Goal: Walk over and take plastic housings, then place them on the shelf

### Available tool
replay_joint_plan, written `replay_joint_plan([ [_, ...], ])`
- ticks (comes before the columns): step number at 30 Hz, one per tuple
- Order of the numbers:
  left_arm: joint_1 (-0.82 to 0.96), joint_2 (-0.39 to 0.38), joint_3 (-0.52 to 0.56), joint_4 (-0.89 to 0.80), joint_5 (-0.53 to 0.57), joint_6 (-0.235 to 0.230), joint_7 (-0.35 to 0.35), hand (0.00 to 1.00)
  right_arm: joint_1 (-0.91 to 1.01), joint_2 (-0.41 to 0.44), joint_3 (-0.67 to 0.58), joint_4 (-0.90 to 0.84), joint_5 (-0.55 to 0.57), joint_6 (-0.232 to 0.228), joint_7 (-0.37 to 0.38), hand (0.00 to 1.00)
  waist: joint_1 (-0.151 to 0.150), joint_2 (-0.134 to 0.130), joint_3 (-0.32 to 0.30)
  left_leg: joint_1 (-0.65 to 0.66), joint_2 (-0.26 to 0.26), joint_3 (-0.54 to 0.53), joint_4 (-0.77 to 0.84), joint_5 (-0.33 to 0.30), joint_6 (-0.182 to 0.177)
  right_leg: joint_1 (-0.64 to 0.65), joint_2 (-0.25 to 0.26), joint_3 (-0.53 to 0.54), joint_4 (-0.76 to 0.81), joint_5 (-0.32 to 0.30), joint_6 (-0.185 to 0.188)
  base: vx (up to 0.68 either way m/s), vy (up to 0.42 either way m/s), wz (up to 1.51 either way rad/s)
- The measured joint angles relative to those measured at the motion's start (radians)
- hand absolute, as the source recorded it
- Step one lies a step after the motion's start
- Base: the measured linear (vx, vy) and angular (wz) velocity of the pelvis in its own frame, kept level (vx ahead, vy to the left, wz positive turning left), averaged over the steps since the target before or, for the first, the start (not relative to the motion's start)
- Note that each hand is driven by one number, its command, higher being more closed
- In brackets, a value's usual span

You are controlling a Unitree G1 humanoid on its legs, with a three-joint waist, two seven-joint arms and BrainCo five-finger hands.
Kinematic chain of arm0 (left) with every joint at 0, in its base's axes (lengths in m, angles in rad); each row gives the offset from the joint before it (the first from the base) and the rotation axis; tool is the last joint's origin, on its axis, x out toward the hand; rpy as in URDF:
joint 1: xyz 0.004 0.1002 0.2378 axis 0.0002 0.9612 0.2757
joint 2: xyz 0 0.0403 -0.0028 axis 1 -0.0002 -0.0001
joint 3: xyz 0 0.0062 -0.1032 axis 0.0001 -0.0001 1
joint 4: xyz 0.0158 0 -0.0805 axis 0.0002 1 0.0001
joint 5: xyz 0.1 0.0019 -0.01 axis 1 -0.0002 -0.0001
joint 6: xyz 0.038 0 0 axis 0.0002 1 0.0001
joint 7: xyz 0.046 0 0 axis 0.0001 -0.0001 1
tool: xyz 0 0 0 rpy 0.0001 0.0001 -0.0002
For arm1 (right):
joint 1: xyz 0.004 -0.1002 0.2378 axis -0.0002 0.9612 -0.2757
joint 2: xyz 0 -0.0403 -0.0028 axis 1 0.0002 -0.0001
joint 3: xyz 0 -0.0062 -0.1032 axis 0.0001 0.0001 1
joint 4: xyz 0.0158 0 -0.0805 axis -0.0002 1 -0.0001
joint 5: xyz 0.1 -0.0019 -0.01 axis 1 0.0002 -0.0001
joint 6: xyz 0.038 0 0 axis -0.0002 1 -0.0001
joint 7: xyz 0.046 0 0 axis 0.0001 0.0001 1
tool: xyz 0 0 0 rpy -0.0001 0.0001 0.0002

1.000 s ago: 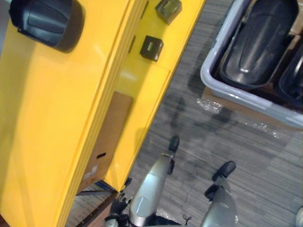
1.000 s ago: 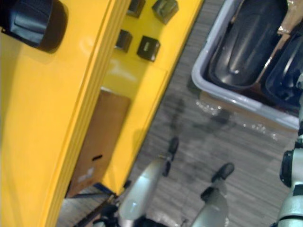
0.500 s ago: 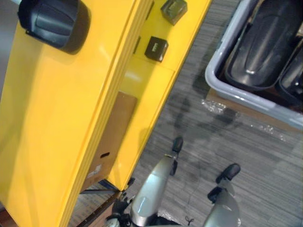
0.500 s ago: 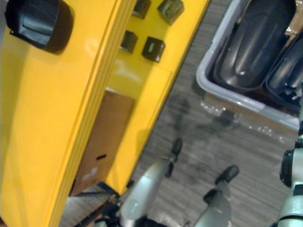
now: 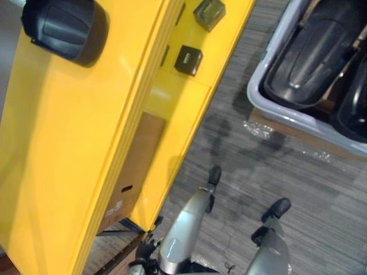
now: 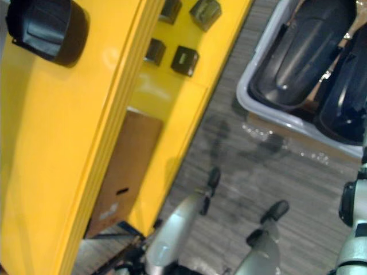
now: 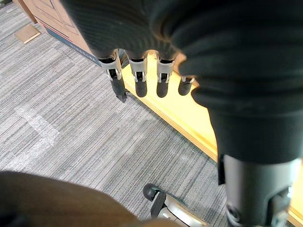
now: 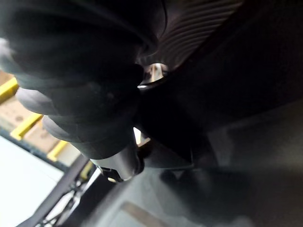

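The yellow shelf runs along our left, and the grey bin sits on cardboard to the right, well apart from it. We judge the main risk to be in the walking: a step too near the shelf could knock its edge. A reach from too far off could catch the bin's rim rather than a part inside. The plastic housings lie side by side in the bin, and a lone housing rests on the shelf's top level (already where it belongs, it seems). Those in the bin are long, rounded, glossy black shells, smooth enough that we expect a loose grasp to slip. Our left hand hangs with fingers straight, holding nothing. Our right hand has something dark close before it, and we cannot tell whether it holds anything.
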Motion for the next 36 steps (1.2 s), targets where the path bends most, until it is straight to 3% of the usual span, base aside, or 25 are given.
replay_joint_plan([
  [16,0.0,0.026,0.006,-0.082,0.001,-0.016,0.02,0.0,-0.001,-0.005,-0.002,0.0,-0.039,0.013,-0.053,1.0,-0.059,-0.007,0.005,0.034,0.009,0.015,-0.017,0.0,0.0,0.021,0.006,0.013,-0.014,0.008,-0.001,-0.02,-0.012,-0.03],
  [22,0.0,0.04,0.02,-0.153,0.035,-0.076,0.044,0.0,-0.009,-0.013,-0.002,-0.012,-0.061,0.013,-0.053,1.0,-0.089,-0.037,0.026,0.052,0.023,0.025,-0.016,-0.001,-0.001,0.033,0.019,0.021,-0.019,0.016,-0.012,-0.06,-0.021,-0.09],
  [29,-0.018,0.064,-0.031,-0.425,0.102,-0.124,0.101,0.0,-0.016,-0.042,-0.001,-0.02,-0.061,0.012,-0.045,1.0,-0.113,-0.05,0.035,0.054,0.038,0.029,-0.014,0.001,-0.003,0.036,0.035,0.028,-0.032,0.026,-0.024,-0.06,-0.018,-0.06],
  [34,-0.019,0.068,-0.046,-0.789,0.253,-0.127,0.107,0.0,-0.012,-0.042,-0.006,-0.036,-0.099,0.005,-0.048,1.0,-0.132,-0.06,0.041,0.074,0.042,0.029,-0.018,0.003,-0.005,0.054,0.037,0.03,-0.031,0.028,-0.021,-0.01,-0.008,-0.01],
  [36,-0.029,0.087,-0.039,-0.975,0.311,-0.128,0.102,0.0,-0.004,-0.043,-0.021,-0.05,-0.129,-0.021,-0.049,1.0,-0.137,-0.061,0.042,0.093,0.041,0.027,-0.032,0.007,-0.006,0.07,0.037,0.025,-0.032,0.028,-0.021,-0.04,-0.008,0.05],
])
